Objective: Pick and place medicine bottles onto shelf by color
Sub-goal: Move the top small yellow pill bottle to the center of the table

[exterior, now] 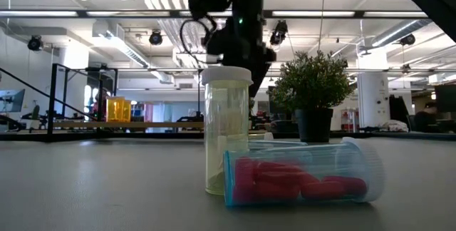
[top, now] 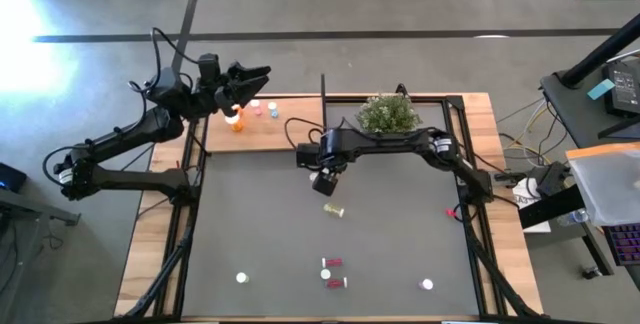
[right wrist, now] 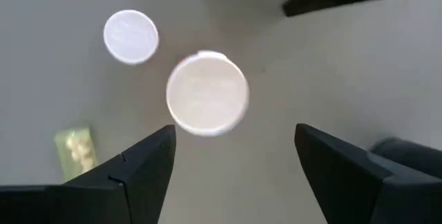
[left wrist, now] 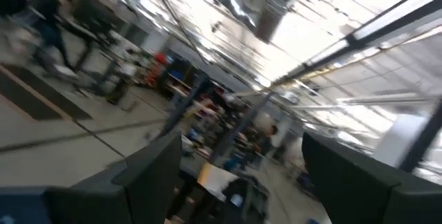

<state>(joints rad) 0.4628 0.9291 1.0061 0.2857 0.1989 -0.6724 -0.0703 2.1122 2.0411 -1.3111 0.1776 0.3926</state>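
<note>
Right gripper [right wrist: 235,155] open over white-capped bottles [right wrist: 207,92] – left gripper [left wrist: 242,175] open, seemingly above shelf [top: 265,132].

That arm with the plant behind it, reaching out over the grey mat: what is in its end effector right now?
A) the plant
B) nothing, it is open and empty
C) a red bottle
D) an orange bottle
B: the right wrist view shows the right end effector with its fingers spread wide, nothing between them, and white-capped bottles and a yellow-green bottle on the mat below.
</note>
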